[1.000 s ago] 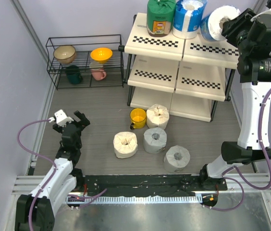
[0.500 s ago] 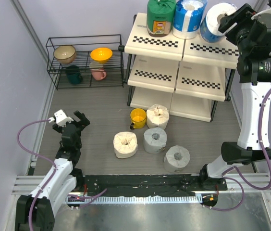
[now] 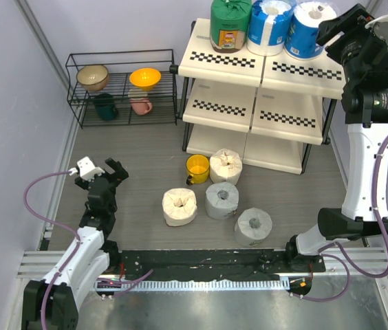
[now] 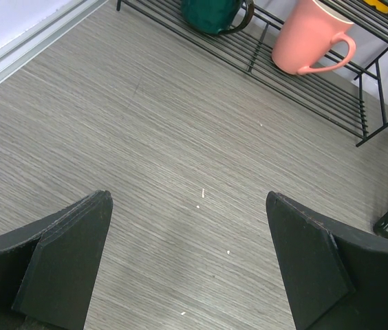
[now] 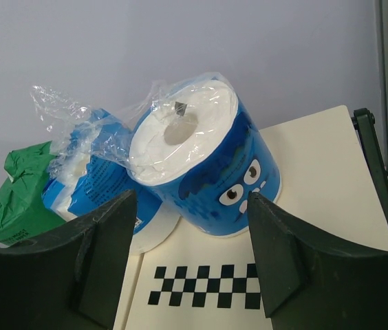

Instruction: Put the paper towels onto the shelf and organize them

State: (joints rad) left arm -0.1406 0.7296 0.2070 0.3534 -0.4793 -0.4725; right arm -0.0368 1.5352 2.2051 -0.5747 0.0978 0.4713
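Clearance is what this step calls for. The blue roll [image 3: 309, 27] stands on end on the shelf's [image 3: 228, 62] top tier, at the right end of a row, with a second blue roll [image 3: 271, 26] close against it and the green roll [image 3: 230, 24] at the left end. The right gripper [image 3: 333, 29] is level with that tier at the shelf's right end, fingers spread wide and holding nothing, so I judge the roll set down and the arm due to back off. The retreat should run straight back from the shelf with the fingers kept spread. A sideways swing could catch the loose wrapper and tip the roll toward the shelf's front edge or into the row.

In the right wrist view the blue roll sits beyond the fingertips [image 5: 252, 199], centred in the gap between them and apart from both. Its core faces up and its base is on the cream panel just behind the checkered strip.

Four bare rolls wait on the floor before the shelf's lowest tier: one cream [image 3: 225, 166] nearest the shelf, beside a yellow cup [image 3: 197, 168], and further out another cream [image 3: 179, 206] and two grey [image 3: 221, 199] [image 3: 253, 227]. The left gripper [image 3: 101, 172] hangs well left of the shelf, open and empty, with only bare floor between its fingers.
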